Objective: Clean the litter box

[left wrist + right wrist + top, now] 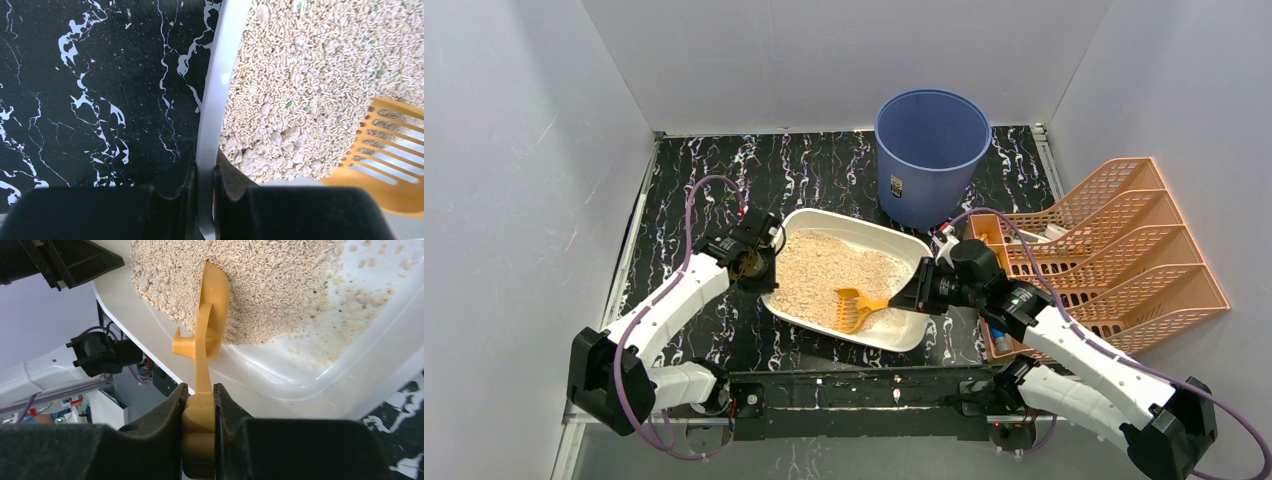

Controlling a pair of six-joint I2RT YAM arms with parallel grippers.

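Note:
The white litter box (902, 331) with tan litter lies mid-table. My left gripper (767, 262) is shut on its left rim; in the left wrist view the rim (216, 90) runs between the gripper's (205, 185) fingers. My right gripper (917, 298) is shut on the handle of a yellow slotted scoop (856, 306), whose head lies in the litter near the box's front. In the right wrist view the handle (200, 390) sits clamped between the gripper's (200, 405) fingers, with the scoop head dug into the litter (260, 285). The scoop also shows in the left wrist view (390, 160).
A tall blue bucket (930, 155) stands behind the box at the back. An orange-pink lattice rack (1114, 255) lies at the right, close to my right arm. White walls enclose the black marbled table (694, 180).

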